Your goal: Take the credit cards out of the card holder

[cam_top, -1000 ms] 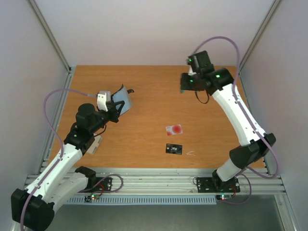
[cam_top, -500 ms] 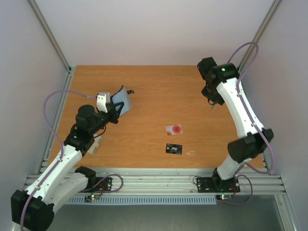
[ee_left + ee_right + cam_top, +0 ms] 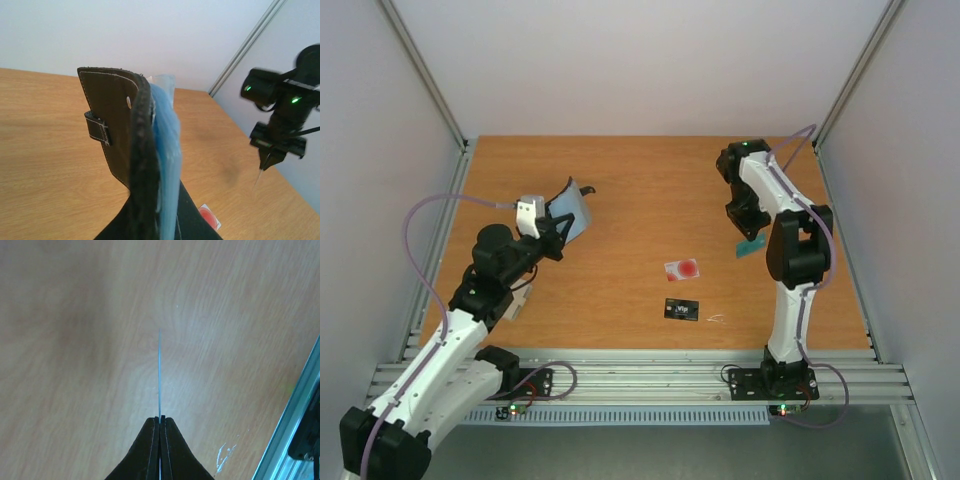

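My left gripper (image 3: pixel 558 226) is shut on the card holder (image 3: pixel 572 208), a black folding wallet with pale blue inside, and holds it upright above the table's left half. In the left wrist view the card holder (image 3: pixel 131 140) fills the middle, pinched at its lower end by my left gripper (image 3: pixel 156 210). My right gripper (image 3: pixel 747 233) is shut on a teal-green card (image 3: pixel 751 246), low over the table's right side. The right wrist view shows that card (image 3: pixel 159 372) edge-on in my right gripper (image 3: pixel 160 418). A whitish card with a red spot (image 3: pixel 682 268) and a black card (image 3: pixel 682 310) lie flat on the table.
The wooden table (image 3: pixel 650 180) has a metal rail along its near edge (image 3: pixel 295 425). A white paint mark (image 3: pixel 223 452) is on the wood beside it. Grey walls enclose the back and sides.
My right arm has swung from the far right corner back toward the near side and folded down, bringing the teal-green card low over the table. The left arm has barely moved.
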Motion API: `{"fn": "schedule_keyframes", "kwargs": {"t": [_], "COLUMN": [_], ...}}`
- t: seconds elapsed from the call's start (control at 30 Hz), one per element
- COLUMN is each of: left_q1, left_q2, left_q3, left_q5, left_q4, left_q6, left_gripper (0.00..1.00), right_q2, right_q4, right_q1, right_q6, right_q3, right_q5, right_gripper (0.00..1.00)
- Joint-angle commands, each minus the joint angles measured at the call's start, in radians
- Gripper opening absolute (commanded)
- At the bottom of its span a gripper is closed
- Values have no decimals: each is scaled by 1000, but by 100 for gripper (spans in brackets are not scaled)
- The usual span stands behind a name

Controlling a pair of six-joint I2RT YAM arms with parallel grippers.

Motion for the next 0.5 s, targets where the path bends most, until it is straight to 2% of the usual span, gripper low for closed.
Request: {"fn": "schedule_keyframes", "kwargs": {"t": [0.0, 0.2, 0.47], "left_q1": [-4, -4, -4], "left_q2": [-35, -34, -29], "left_q3": [-5, -9, -8], "left_q5": [-22, -26, -28], "left_q4": [67, 74, 73], "left_q6": [29, 35, 33], "left_gripper": [0, 0, 0], "right_q2": [94, 176, 271], "right_q4": [-212, -213, -214], "right_q1": [-17, -22, -45], "right_q6": [117, 140, 159], "right_q3": [-35, -3, 0], "right_q5": [-70, -47, -121], "right_gripper": [1, 1, 1]}}
